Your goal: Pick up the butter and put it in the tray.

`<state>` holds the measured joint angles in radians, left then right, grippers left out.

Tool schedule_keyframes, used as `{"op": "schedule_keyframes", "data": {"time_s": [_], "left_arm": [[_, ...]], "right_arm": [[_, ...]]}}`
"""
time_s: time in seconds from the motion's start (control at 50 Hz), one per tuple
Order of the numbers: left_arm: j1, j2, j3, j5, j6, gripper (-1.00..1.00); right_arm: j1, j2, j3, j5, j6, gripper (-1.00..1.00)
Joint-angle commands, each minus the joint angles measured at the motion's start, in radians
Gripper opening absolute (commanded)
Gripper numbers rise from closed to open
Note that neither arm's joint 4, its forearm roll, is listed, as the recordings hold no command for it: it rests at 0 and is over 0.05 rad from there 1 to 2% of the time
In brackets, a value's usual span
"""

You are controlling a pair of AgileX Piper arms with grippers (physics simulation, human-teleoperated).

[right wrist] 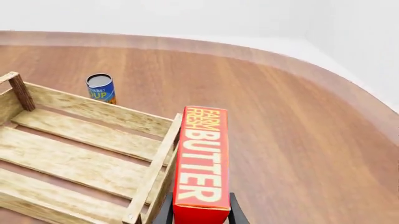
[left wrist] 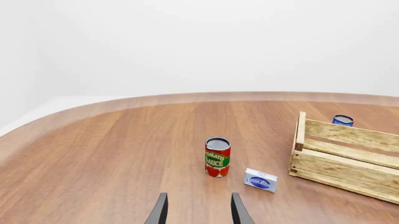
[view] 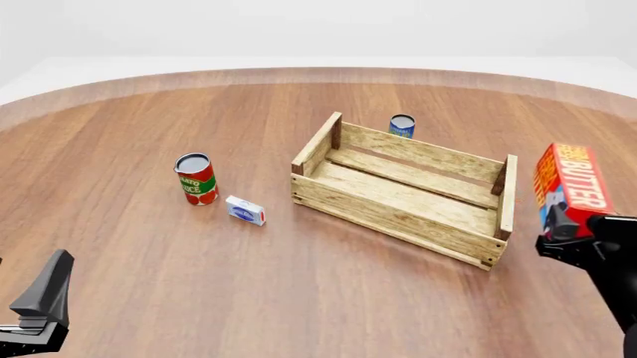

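The butter (view: 572, 181) is a red-orange carton with white lettering, held up at the right side of the table. My right gripper (view: 563, 224) is shut on its lower end. In the right wrist view the butter (right wrist: 202, 158) stands between the fingers (right wrist: 238, 213), right beside the right end wall of the tray (right wrist: 93, 110). The tray (view: 396, 217) is a large slatted wooden crate in the middle of the table, with nothing in it. Far from both, my left gripper (view: 40, 300) hangs open at the near left; its fingers (left wrist: 160, 211) hold nothing.
A tomato sauce can (view: 196, 179) stands left of the tray, with a small white-and-blue box (view: 245, 210) lying next to it. A blue can (view: 401, 125) stands just behind the tray's far wall. The round table's edge curves along the back.
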<state>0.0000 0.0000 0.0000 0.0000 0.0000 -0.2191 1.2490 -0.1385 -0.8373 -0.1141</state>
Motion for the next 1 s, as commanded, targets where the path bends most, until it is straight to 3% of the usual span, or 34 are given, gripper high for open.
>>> {"op": "schedule_keyframes", "data": {"time_s": [0.02, 0.32, 1.0], "left_arm": [[0.000, 0.000, 0.000, 0.000, 0.000, 1.00], [0.000, 0.000, 0.000, 0.000, 0.000, 1.00], [0.000, 0.000, 0.000, 0.000, 0.000, 1.00]], "right_arm": [[0.019, -0.157, -0.027, 0.130, 0.019, -1.00], [0.057, -0.336, -0.087, 0.333, 0.024, -1.00], [0.155, -0.313, -0.252, 0.462, 0.014, -1.00]]}}
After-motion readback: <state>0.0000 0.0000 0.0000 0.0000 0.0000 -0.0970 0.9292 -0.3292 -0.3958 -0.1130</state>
